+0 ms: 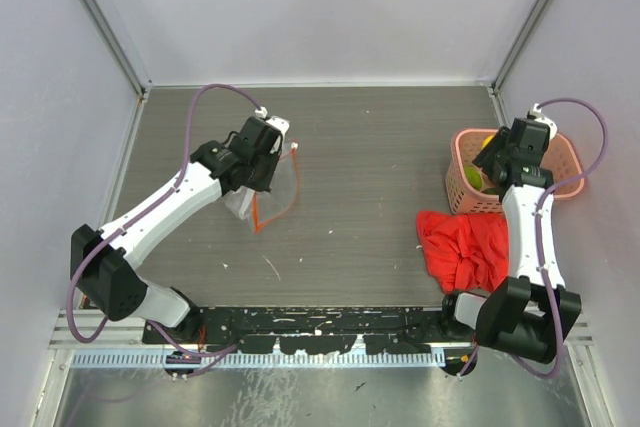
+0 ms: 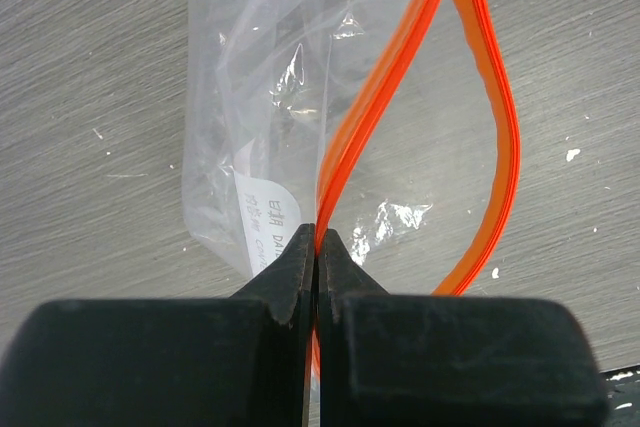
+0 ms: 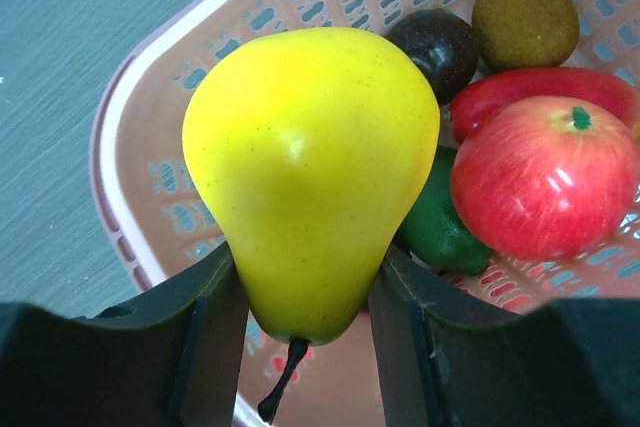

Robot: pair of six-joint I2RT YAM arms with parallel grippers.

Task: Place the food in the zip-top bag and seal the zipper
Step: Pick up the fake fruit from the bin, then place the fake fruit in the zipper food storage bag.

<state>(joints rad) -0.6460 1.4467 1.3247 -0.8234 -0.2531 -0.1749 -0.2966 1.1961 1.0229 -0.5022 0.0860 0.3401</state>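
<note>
My left gripper (image 1: 268,172) (image 2: 318,239) is shut on one side of the zipper (image 2: 385,97), the red-orange strip of the clear zip-top bag (image 1: 278,190) (image 2: 260,77). The other side of the strip (image 2: 497,117) bows away, so the mouth gapes. The bag's white label (image 2: 265,219) lies beside my fingers. My right gripper (image 1: 492,165) (image 3: 305,297) is shut on a yellow toy pear (image 3: 310,167), held stem-up over the pink basket (image 1: 570,152) (image 3: 160,67). In the basket lie a red apple (image 3: 545,177), a green fruit (image 3: 437,229), a dark plum (image 3: 438,47), a brown kiwi (image 3: 525,17) and a red piece (image 3: 520,89).
A crumpled red cloth (image 1: 462,247) lies on the table in front of the basket, beside the right arm. Grey walls enclose the table on the left, back and right. The basket stands against the right wall.
</note>
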